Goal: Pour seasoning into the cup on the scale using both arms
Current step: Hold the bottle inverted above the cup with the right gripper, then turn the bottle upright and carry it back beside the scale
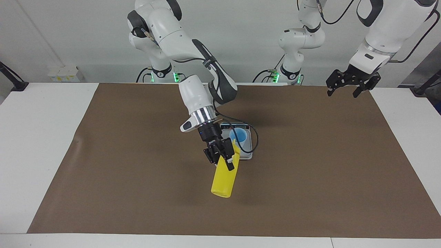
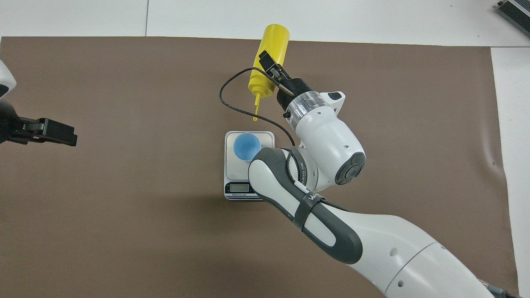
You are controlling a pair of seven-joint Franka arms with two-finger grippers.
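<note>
My right gripper (image 1: 220, 156) is shut on the yellow seasoning bottle (image 1: 223, 177) and holds it in the air, tipped over. Its base points up and away from the robots, and its nozzle points down toward the light-blue cup (image 1: 240, 135). The cup stands upright on the silver scale (image 1: 246, 153). In the overhead view the right gripper (image 2: 273, 71) grips the bottle (image 2: 271, 49) at mid-body. The nozzle tip hangs just short of the cup (image 2: 246, 145) on the scale (image 2: 232, 167). My left gripper (image 1: 344, 90) is open and empty, raised over the mat's edge at the left arm's end (image 2: 54, 132).
A brown mat (image 1: 310, 179) covers most of the white table (image 1: 41, 137). A black cable (image 2: 232, 105) loops from the right wrist over the scale. The scale's display (image 2: 239, 187) faces the robots.
</note>
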